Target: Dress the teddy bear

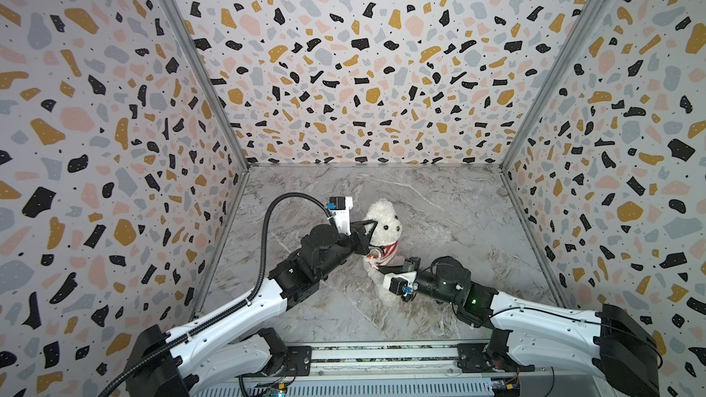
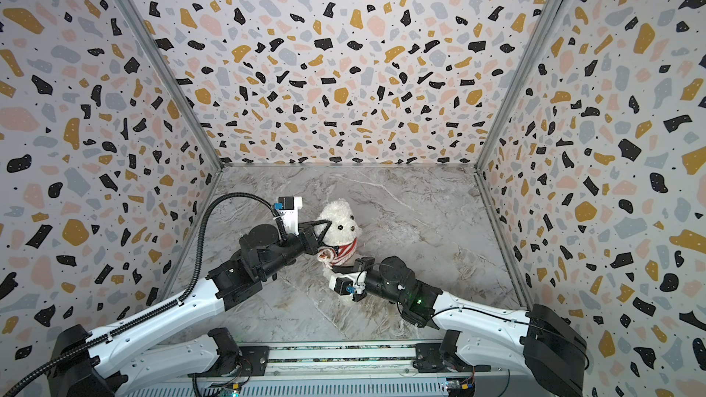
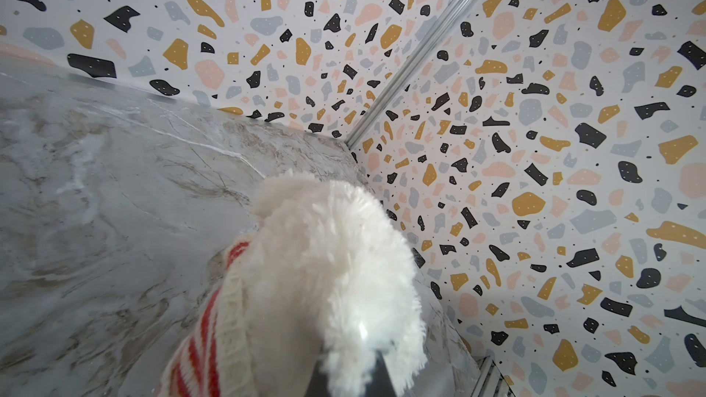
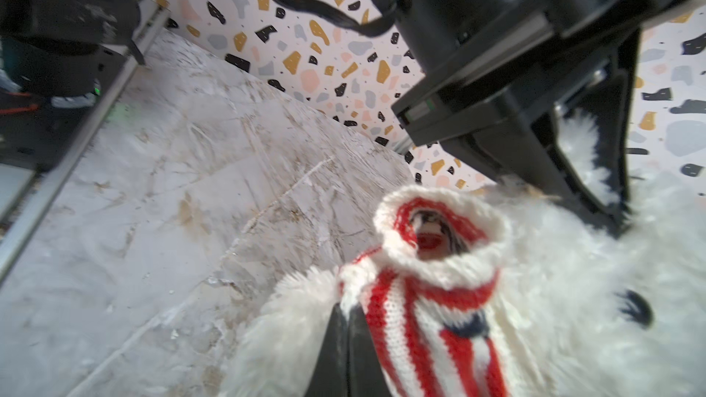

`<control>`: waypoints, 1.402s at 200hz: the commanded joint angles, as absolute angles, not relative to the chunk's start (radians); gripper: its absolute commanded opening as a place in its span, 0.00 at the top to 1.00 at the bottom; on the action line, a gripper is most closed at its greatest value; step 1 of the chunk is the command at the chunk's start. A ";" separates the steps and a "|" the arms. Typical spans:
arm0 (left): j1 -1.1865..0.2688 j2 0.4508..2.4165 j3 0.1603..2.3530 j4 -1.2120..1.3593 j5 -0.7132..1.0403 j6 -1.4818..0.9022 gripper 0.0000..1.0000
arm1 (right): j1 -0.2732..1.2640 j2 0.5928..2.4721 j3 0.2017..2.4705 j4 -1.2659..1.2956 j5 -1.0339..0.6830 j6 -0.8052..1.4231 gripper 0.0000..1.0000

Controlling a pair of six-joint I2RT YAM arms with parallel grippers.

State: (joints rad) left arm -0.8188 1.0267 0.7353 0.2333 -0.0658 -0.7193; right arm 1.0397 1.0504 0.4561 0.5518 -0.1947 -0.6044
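1 teddy bear [image 1: 386,219] between left hand [image 1: 371,231], right hand [image 1: 380,270]

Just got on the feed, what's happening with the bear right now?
Both arms are on the teddy bear, which is held up above the marble table. The left gripper is shut on the fur at its head. The right gripper is shut low down, apparently pinching the edge of the red-and-white striped sweater. The sweater is round the bear's body, but one sleeve looks empty, so dressing isn't finished.
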 commanded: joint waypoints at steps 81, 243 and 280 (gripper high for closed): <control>-0.811 0.989 0.680 0.366 -0.160 -0.806 1.00 | 1.112 1.132 0.485 0.407 -0.193 -0.492 1.00; -0.763 0.884 0.700 0.328 -0.103 -0.831 1.00 | 1.222 1.249 0.343 0.487 0.127 -0.400 1.00; -0.746 0.833 0.705 0.307 -0.095 -0.813 1.00 | 1.220 1.218 0.321 0.520 0.150 -0.379 1.00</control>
State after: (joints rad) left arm -0.7681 0.8913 0.6716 0.1696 -0.0822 -0.8158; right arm 1.2121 1.2293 0.3592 0.5720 0.1303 -0.4149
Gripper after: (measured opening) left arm 0.072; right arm 0.042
